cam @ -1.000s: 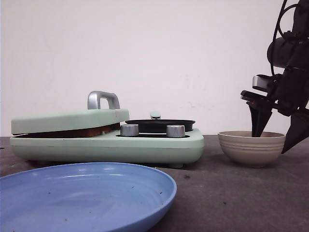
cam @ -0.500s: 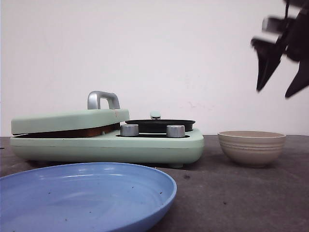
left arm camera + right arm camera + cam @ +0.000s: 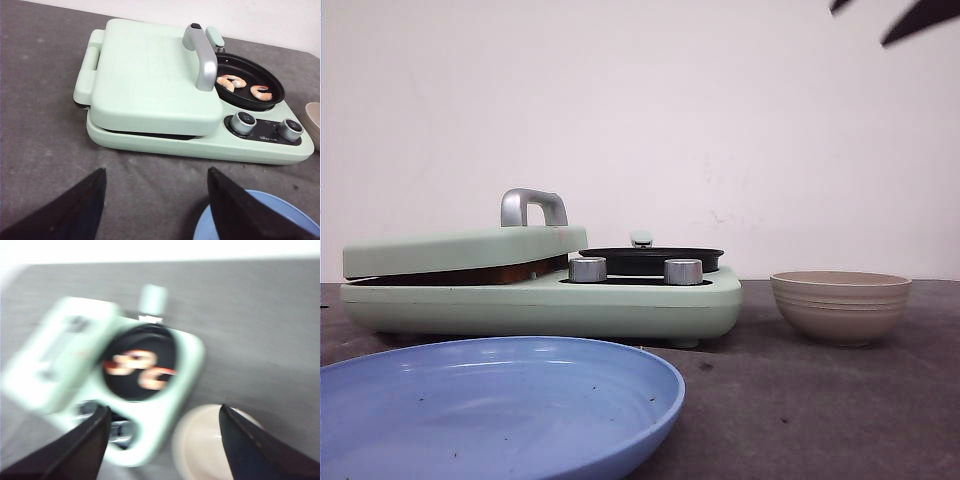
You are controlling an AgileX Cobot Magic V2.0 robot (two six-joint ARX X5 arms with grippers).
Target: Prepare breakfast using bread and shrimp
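Three pink shrimp (image 3: 231, 82) lie in the small black pan (image 3: 250, 86) of the mint-green breakfast maker (image 3: 540, 295). They also show blurred in the right wrist view, the shrimp (image 3: 140, 369) far below my open, empty right gripper (image 3: 162, 409). Only its fingertips reach into the front view's top right, the right gripper (image 3: 858, 28). The press lid (image 3: 150, 75) is down. The bread shows only as a thin brown edge (image 3: 460, 276) in the gap under it. My left gripper (image 3: 156, 170) hangs open and empty over the table in front of the maker.
A beige bowl (image 3: 840, 305) stands right of the maker and looks empty from above (image 3: 215, 445). A large blue plate (image 3: 500, 400) lies at the front left, its rim (image 3: 260, 220) under my left gripper's finger. Two silver knobs (image 3: 243, 121) face the front.
My right gripper has risen from the beige bowl's rim to the top edge of the front view, staying open. Nothing else has moved.
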